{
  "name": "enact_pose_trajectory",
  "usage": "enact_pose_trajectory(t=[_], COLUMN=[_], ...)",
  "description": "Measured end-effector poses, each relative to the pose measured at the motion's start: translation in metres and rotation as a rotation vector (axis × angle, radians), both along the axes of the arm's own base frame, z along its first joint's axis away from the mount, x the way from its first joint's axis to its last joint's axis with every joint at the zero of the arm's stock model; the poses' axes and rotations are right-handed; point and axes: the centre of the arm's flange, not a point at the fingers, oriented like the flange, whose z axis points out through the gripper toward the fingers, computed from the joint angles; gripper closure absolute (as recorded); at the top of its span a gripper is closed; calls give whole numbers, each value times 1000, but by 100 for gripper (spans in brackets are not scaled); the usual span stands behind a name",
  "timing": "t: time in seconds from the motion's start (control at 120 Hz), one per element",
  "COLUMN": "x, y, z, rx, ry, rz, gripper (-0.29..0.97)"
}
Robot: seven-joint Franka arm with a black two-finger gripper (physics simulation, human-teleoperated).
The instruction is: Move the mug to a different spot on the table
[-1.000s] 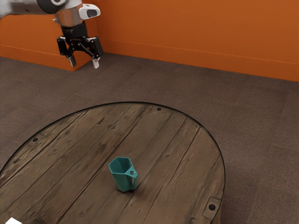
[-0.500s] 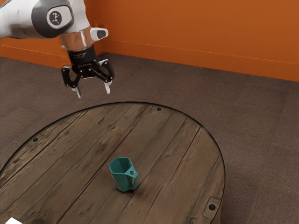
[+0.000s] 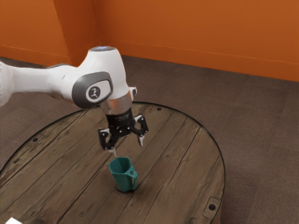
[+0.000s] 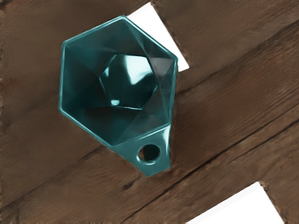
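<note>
Mug (image 3: 124, 174): one, teal, hexagonal, upright on the round wooden worktop (image 3: 182, 144), toward its near edge, handle tab to the exterior view's right.
Tool (image 3: 126, 146): one, jaws spread wide, holding nothing, behind the mug and off to its side, not touching.
Coming move, likely: shift toward the mug.

Teal mug (image 3: 123, 174) (image 4: 117, 88), six-sided and tapering toward its base, standing upright and empty on the round wooden table (image 3: 56, 163); flat handle tab with round hole faces the exterior view's right.
</note>
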Motion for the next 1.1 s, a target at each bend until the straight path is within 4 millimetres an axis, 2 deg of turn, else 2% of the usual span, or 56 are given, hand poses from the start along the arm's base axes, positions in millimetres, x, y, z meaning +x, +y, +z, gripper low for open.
enact_pose_trajectory(t=[0.192, 0.375, 0.625, 0.867, 1.1], x=[-8, -25, -14, -8, -7], y=[-14, -14, -15, -24, -24], z=[-48, -67, -108, -131, -146], rx=[34, 46, 73, 83, 88], ry=[-18, -56, -54, -55, -56], rz=[123, 207, 318, 375, 418], gripper=[2, 2, 2, 2, 2])
